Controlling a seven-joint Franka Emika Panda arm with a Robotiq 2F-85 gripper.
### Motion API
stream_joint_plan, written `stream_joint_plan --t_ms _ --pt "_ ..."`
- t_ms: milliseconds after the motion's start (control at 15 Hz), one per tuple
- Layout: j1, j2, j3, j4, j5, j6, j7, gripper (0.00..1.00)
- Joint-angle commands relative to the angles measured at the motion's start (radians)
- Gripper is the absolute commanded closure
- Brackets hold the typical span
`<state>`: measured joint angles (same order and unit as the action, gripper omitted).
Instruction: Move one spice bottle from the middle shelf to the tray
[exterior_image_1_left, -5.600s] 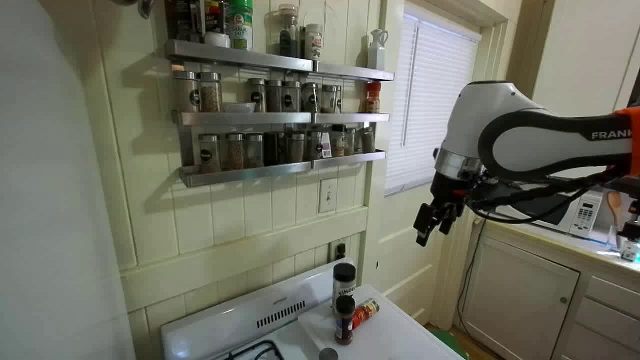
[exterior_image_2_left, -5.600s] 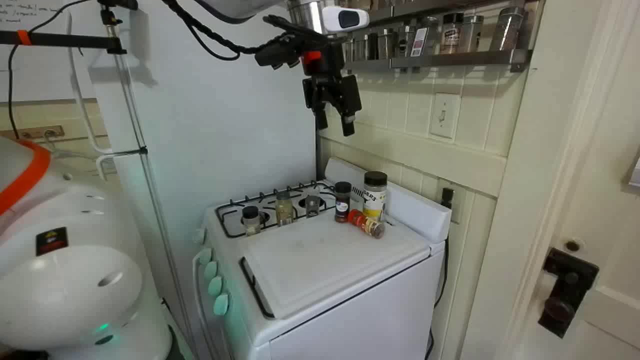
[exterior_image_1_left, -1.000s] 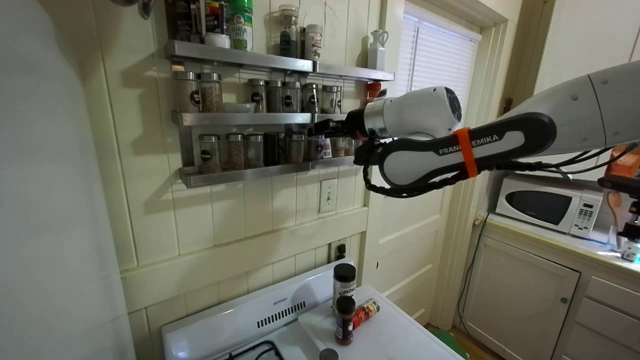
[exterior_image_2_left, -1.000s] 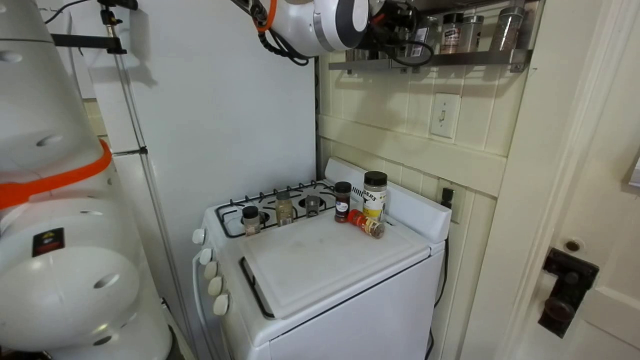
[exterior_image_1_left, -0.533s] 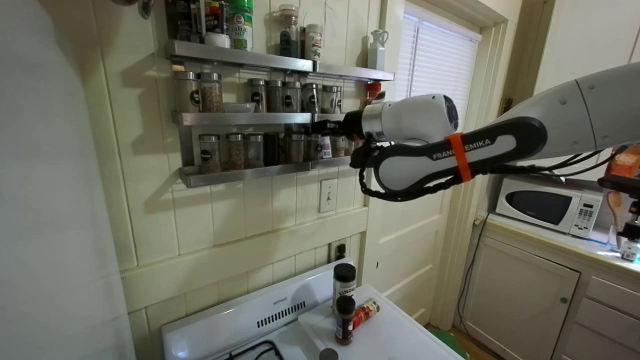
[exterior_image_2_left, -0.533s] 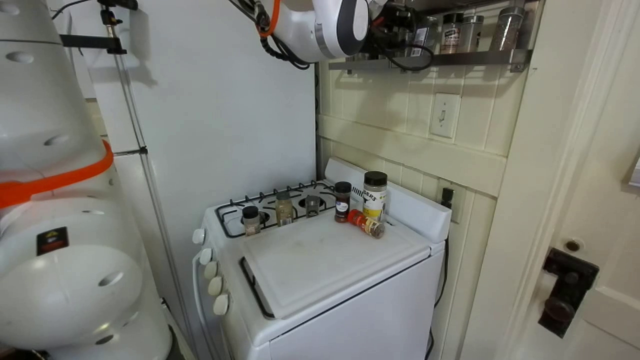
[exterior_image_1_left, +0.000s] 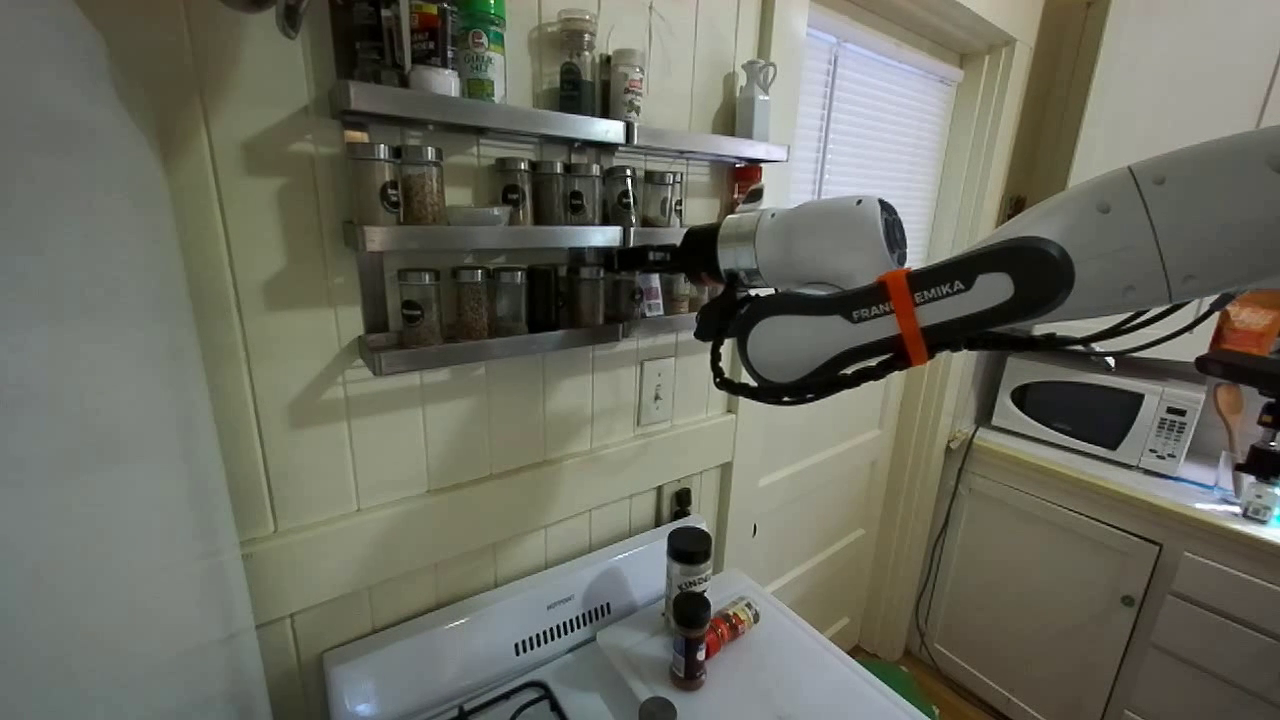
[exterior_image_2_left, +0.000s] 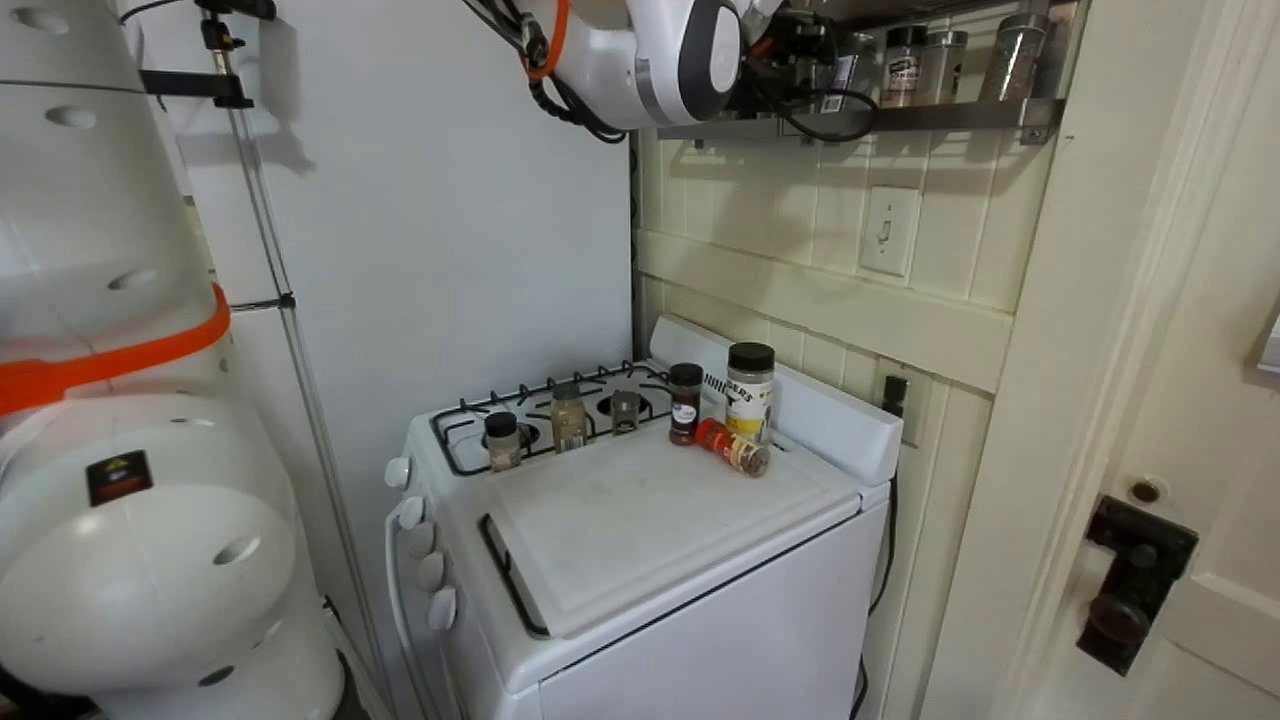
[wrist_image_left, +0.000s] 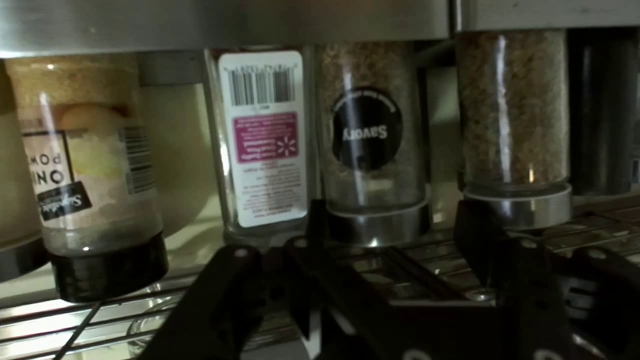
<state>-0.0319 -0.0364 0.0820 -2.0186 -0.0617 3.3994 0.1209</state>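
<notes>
End effector (wrist_image_left: 392, 220) gapes, facing the Savory jar (wrist_image_left: 375, 150)

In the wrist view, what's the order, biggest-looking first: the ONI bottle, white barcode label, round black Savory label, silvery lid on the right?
ONI bottle: clearly largest.
White barcode label: next.
Round black Savory label and silvery lid on the right: too alike to rank, the lid being partly covered.

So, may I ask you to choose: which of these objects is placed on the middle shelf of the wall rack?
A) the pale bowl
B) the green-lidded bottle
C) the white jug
A, because in an exterior view the pale bowl sits on the middle shelf, while the white jug and the green-lidded bottle are on the top shelf.
</notes>
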Motion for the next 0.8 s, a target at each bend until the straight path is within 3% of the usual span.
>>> stream_joint_plan --t_ms 0,133,200,333,733 --pt "0.027 0.029 -0.020 0.024 0.023 0.023 -0.040 0.34" --pt "0.029 0.028 -0.023 0.024 0.024 0.018 -0.044 0.45" --pt "0.029 0.026 -0.024 0.021 0.024 0.014 -0.045 0.60" --pt "0.028 0.017 -0.030 0.013 0.024 0.002 -0.050 0.74" --pt "0.021 -0.028 -0.050 -0.022 0.025 -0.015 -0.057 0.74"
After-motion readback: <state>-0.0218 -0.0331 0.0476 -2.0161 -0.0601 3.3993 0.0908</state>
